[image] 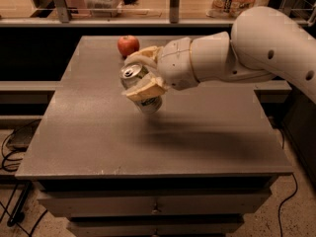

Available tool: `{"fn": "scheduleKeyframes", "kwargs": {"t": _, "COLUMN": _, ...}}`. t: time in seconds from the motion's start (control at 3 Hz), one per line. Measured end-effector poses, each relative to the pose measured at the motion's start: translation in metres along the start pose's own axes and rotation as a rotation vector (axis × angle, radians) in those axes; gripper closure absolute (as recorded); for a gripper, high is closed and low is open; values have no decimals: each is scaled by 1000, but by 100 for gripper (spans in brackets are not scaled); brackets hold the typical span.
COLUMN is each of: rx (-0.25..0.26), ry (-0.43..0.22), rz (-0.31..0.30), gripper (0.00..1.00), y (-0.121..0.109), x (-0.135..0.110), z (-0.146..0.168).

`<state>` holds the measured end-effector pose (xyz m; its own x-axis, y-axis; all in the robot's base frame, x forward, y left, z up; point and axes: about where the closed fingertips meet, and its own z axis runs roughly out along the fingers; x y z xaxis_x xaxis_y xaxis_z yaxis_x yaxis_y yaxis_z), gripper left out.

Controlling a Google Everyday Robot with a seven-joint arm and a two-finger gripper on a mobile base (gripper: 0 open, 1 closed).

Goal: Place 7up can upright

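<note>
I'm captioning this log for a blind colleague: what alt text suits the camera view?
The gripper, jaws shut on the tilted 7up can, holds it over the middle of a grey table. A red apple sits near the table's far edge.

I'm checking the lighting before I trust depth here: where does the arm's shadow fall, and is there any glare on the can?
Camera view: a broad, soft shadow lies on the table under the arm, toward the right. The gripper hangs above the tabletop left of centre, jaws shut on the tilted 7up can. Camera view: the can's silver top catches a bright highlight, and the apple behind it has a small shine.
</note>
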<state>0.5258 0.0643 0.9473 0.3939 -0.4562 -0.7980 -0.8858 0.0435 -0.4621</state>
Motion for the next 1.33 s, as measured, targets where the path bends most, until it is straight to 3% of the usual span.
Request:
{"fn": "scheduleKeyframes", "kwargs": {"t": 0.33, "rx": 34, "ry": -78, "rz": -33, "gripper": 100, "y": 1, "x": 5, "z": 0}}
{"fn": "scheduleKeyframes", "kwargs": {"t": 0.67, "rx": 63, "ry": -120, "rz": -36, "gripper": 85, "y": 3, "x": 12, "z": 1}}
{"fn": "scheduleKeyframes", "kwargs": {"t": 1.0, "rx": 94, "ry": -149, "rz": 1, "gripper": 66, "y": 4, "x": 20, "z": 1}}
{"fn": "scheduleKeyframes", "kwargs": {"t": 1.33, "rx": 142, "ry": -182, "rz": 69, "gripper": 35, "y": 5, "x": 30, "z": -3}}
